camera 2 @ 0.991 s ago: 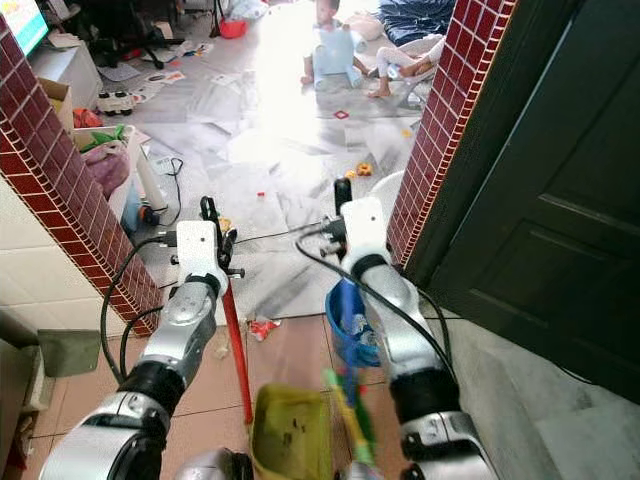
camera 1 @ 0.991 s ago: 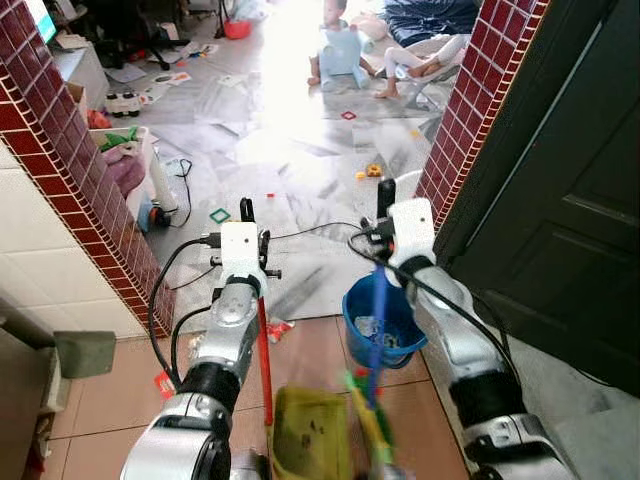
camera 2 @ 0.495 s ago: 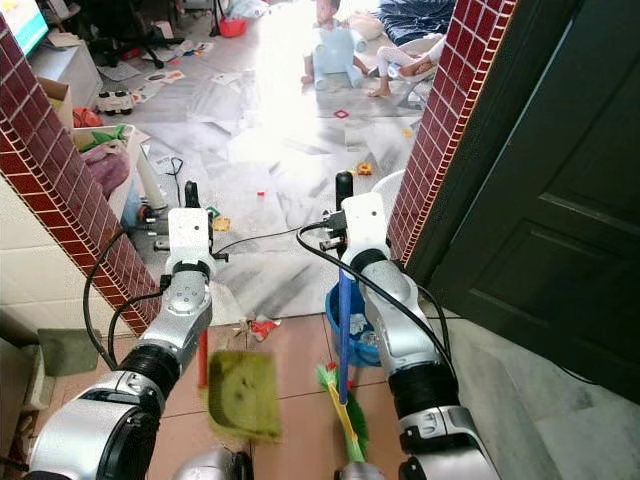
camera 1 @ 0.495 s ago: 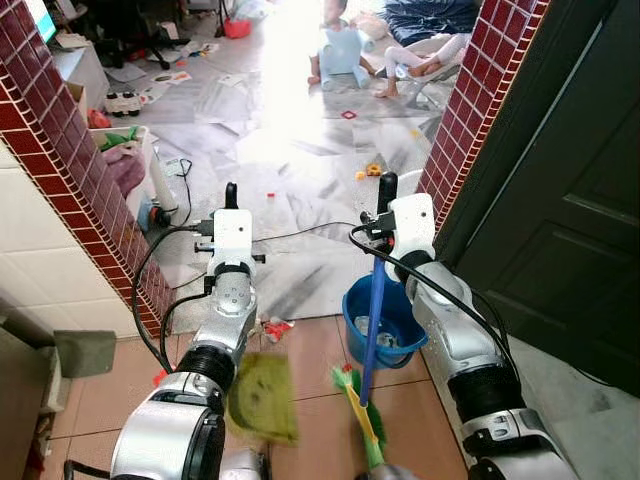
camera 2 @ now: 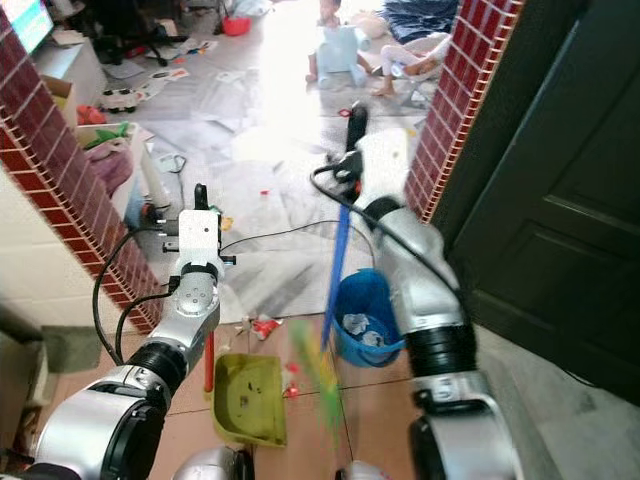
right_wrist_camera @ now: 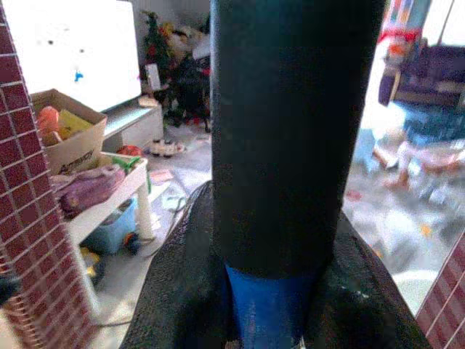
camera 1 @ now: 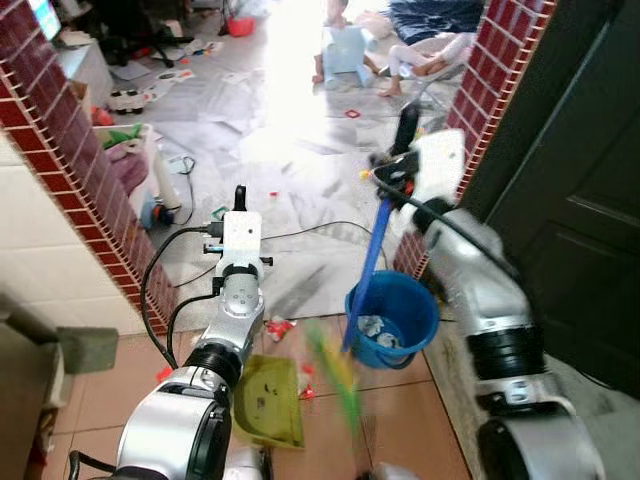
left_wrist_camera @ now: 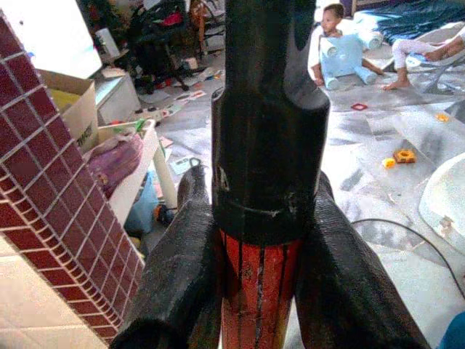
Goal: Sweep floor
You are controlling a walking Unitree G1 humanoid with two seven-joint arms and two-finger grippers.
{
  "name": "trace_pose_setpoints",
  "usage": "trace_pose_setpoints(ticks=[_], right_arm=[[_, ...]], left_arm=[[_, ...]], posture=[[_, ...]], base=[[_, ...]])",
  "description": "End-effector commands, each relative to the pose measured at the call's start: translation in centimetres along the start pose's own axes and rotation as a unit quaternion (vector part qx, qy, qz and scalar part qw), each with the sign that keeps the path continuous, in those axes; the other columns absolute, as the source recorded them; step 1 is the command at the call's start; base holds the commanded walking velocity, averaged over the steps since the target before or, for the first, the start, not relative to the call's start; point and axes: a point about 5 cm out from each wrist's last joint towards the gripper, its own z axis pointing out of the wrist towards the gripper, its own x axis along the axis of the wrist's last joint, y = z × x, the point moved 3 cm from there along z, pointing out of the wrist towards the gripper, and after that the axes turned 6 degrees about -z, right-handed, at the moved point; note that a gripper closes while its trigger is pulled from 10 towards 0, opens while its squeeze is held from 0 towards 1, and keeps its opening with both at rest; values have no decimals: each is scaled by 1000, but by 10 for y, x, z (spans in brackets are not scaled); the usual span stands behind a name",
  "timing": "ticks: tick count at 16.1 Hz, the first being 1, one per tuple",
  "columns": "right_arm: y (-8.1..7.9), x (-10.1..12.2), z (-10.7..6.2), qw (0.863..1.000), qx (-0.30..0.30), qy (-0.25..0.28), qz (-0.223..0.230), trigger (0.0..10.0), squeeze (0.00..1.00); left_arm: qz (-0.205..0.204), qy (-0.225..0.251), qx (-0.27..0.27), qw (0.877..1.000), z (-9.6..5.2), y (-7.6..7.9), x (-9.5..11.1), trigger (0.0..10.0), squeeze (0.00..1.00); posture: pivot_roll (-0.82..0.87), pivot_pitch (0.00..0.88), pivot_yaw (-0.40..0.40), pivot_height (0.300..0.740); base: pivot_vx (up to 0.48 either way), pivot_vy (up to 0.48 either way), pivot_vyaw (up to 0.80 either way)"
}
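Observation:
My left gripper (camera 1: 238, 199) is shut on the black-capped red handle (left_wrist_camera: 258, 291) of a yellow-green dustpan (camera 1: 268, 401), which lies on the tan tiles in front of me. My right gripper (camera 1: 405, 124) is raised high and shut on the top of the broom's blue handle (camera 1: 367, 262). The broom slants down to its green bristles (camera 1: 338, 372), blurred, just right of the dustpan. A red and white scrap (camera 1: 277, 327) lies ahead of the pan, and small red bits (camera 1: 308, 391) lie at its right edge. In the right wrist view both fingers clamp the blue handle (right_wrist_camera: 269, 316).
A blue bucket (camera 1: 395, 316) with rubbish stands right of the broom. Red brick pillars (camera 1: 60, 130) (camera 1: 490, 70) flank the opening and a dark door (camera 1: 590, 200) is at right. Black cables (camera 1: 300, 232) cross the marble floor. People (camera 1: 345, 45) sit far back among toys.
My right arm has lifted and tilted the broom, and its bristles swung left toward the dustpan. The dustpan moved left and now lies flat on the tiles.

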Motion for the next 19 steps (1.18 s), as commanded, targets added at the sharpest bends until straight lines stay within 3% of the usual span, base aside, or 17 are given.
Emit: trace_pose_setpoints(ticks=[1,3,5,7,8,10,15,19], right_arm=[[4,25,2,998,0,44,-37,10000,0],[9,33,1,995,-7,65,-70,10000,0],[7,24,-1,996,-8,58,-74,10000,0],[-4,4,-5,998,-7,39,-54,10000,0],[-18,-7,-8,999,-2,25,-31,10000,0],[-32,-19,-11,1000,9,9,-15,10000,0],[-46,-42,-13,999,2,-29,39,10000,0],[-48,-46,-10,995,0,-50,90,10000,0]], left_arm=[[13,19,0,1000,5,2,10,10000,0],[16,19,1,1000,5,2,10,10000,0],[18,18,1,1000,4,3,10,10000,0],[10,8,-13,1000,4,6,7,10000,0],[-21,-22,-50,998,1,16,0,10000,0],[-26,-37,-76,996,-1,24,-4,10000,0],[-66,-34,-74,994,1,20,0,10000,0],[-52,-24,-42,997,5,7,1,10000,0]], posture=[[-134,0,-11,740],[-135,0,-13,740],[-132,0,-14,740],[-128,0,-16,740],[-127,0,-15,740],[-124,0,-13,740],[-122,0,-10,740],[-118,0,-8,740]], base=[[0,0,0],[0,0,0],[0,0,0],[0,0,0],[0,0,0],[0,0,0],[0,0,0],[0,0,0]])
